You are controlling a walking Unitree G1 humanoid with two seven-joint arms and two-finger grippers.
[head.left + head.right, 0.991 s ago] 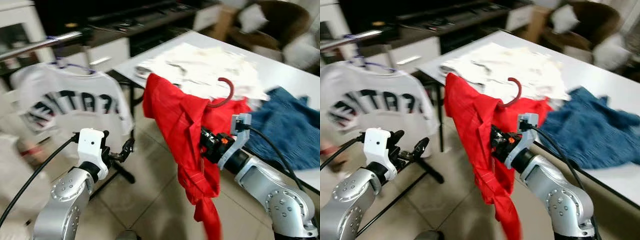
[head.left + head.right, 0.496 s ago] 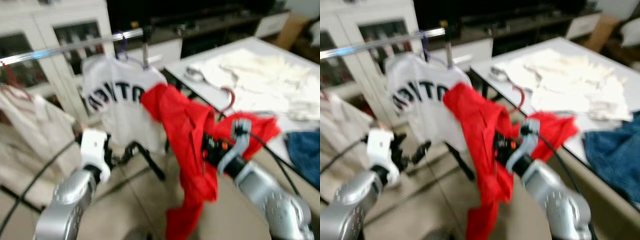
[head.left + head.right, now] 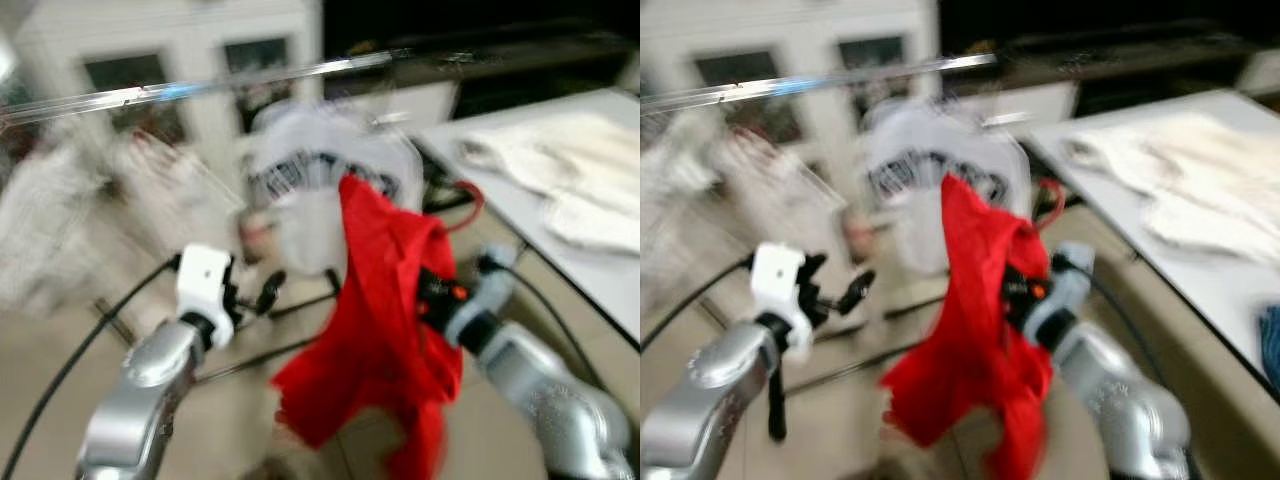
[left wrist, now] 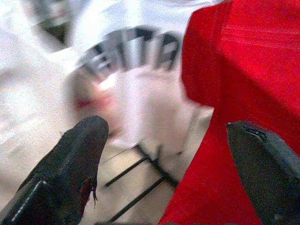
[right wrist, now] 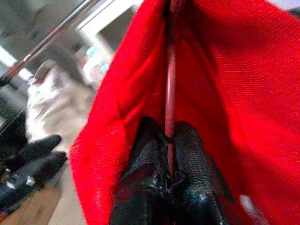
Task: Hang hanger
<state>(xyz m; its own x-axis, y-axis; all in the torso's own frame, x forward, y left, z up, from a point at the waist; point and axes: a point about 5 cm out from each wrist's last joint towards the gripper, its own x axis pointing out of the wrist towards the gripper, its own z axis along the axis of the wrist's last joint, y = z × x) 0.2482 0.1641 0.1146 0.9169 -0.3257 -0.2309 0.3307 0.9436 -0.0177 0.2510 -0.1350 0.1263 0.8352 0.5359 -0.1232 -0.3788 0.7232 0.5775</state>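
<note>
My right tool (image 5: 169,154), clamped on the thin, stiff hanger (image 5: 170,89), carries a soft, swinging red shirt (image 3: 385,300); left tool (image 4: 164,154) gapes empty.

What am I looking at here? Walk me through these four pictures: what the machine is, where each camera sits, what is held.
This is a humanoid robot with two silver arms, each ending in two black fingers. The two wide pictures come from cameras in its head, looking forward and down; they are blurred. The two close pictures come from cameras on its wrists, looking along the fingers.

The right gripper is shut on the thin red hanger, which carries a red garment; the hanger's hook sticks up above the cloth. The left gripper is open, holds nothing, and sits beside the red garment.

Ahead is a metal clothes rail with a white shirt with dark lettering hanging on it. On the robot's right is a white table with pale clothes lying on it.
</note>
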